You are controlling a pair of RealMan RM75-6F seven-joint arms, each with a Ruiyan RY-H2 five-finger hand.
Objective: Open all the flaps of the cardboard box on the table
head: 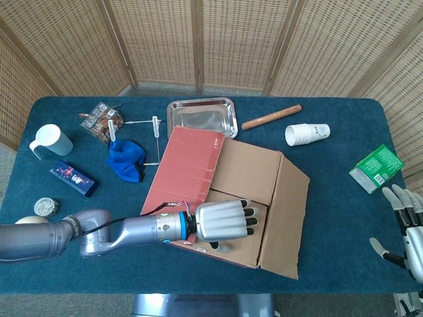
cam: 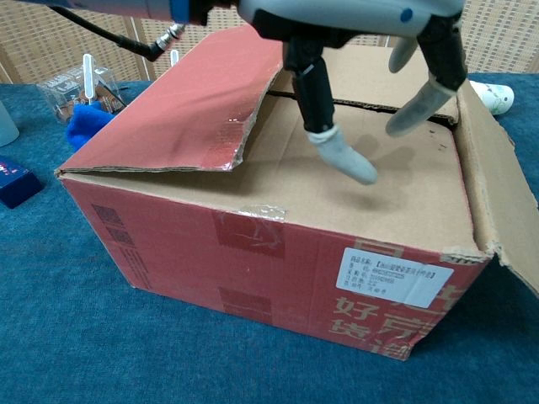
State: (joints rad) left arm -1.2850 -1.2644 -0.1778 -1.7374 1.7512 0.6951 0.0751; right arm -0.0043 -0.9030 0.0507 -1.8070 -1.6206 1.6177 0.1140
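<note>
Left robot hand point(head: 221, 221) hovers empty, fingers spread, over the cardboard box point(head: 225, 198) mid-tabletop point(head: 330, 198); right robot hand point(head: 404, 231) idles open. Next, probably, fingertips must hook the near inner flap point(cam: 370, 181).

The cardboard box point(cam: 278, 252) shows printed Chinese characters "好京" on its near side; its white label point(cam: 394, 275) is too small to read.
</note>
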